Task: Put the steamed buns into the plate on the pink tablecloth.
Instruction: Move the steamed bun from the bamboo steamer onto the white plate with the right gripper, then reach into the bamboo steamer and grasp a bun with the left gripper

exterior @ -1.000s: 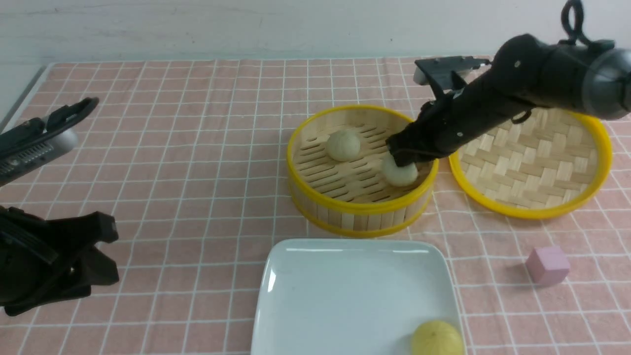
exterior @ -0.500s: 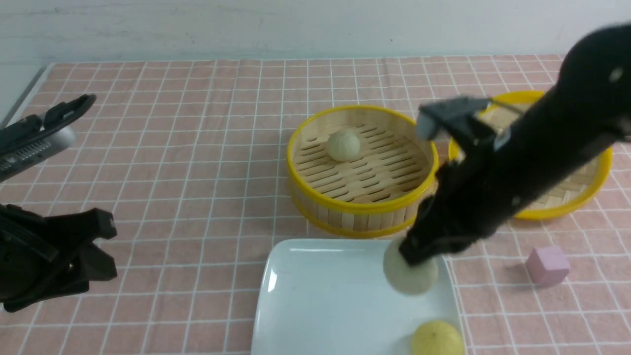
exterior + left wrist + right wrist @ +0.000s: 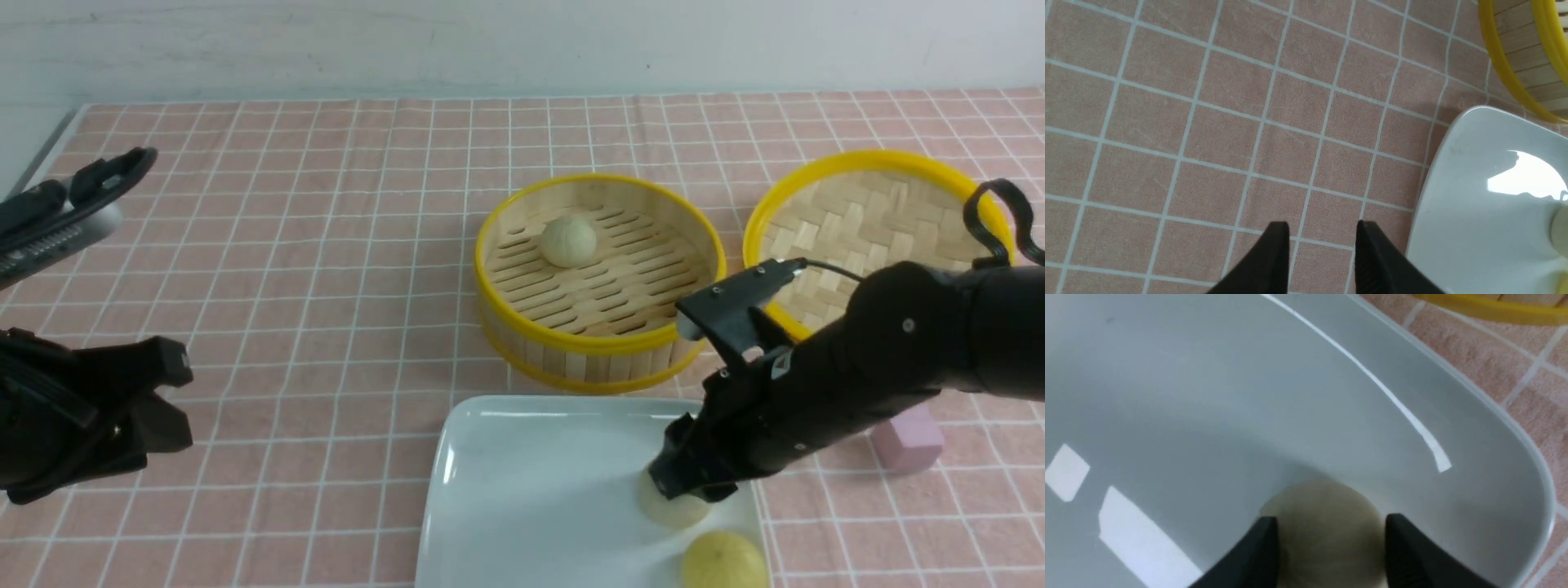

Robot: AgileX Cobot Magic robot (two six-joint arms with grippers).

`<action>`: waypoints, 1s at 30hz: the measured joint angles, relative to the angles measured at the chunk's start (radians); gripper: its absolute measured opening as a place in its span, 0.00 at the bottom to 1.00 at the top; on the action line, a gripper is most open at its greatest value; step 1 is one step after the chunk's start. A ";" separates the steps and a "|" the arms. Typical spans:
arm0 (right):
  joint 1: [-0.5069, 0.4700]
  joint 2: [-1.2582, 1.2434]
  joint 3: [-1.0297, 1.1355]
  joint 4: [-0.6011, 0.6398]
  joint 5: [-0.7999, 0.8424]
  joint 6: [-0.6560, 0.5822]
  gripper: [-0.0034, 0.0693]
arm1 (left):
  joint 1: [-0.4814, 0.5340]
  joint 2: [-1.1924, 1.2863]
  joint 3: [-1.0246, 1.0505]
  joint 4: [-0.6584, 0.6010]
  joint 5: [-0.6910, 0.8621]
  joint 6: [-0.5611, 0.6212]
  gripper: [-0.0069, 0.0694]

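Note:
One steamed bun lies in the yellow-rimmed bamboo steamer. My right gripper is opening to let go of the second steamed bun on the white plate, near the plate's right side. In the right wrist view the bun sits between the two black fingers over the plate. My left gripper is open and empty, well above the pink tablecloth, left of the plate. In the left wrist view it hovers beside the plate's edge.
A brighter yellow ball lies in the plate's near right corner, close to the second bun. The woven steamer lid lies right of the steamer. A small pink cube sits right of the plate, partly behind my right arm.
My right gripper lifted one bun out of the steamer, carried it toward me and lowered it onto the plate. The left arm has barely moved.

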 joint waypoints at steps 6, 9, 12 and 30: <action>-0.091 -0.159 -0.151 -0.123 0.255 0.073 0.65 | 0.000 0.000 0.000 0.000 -0.028 0.003 0.43; -0.157 -0.268 -0.240 -0.179 0.463 0.157 0.49 | 0.000 0.010 0.000 0.000 -0.045 0.008 0.40; -0.209 -0.388 -0.258 -0.216 0.616 0.194 0.24 | 0.000 0.045 -0.008 -0.009 -0.056 0.027 0.30; -0.261 -0.901 0.170 -0.301 0.663 0.194 0.03 | -0.383 0.634 -0.629 -0.119 0.020 0.151 0.15</action>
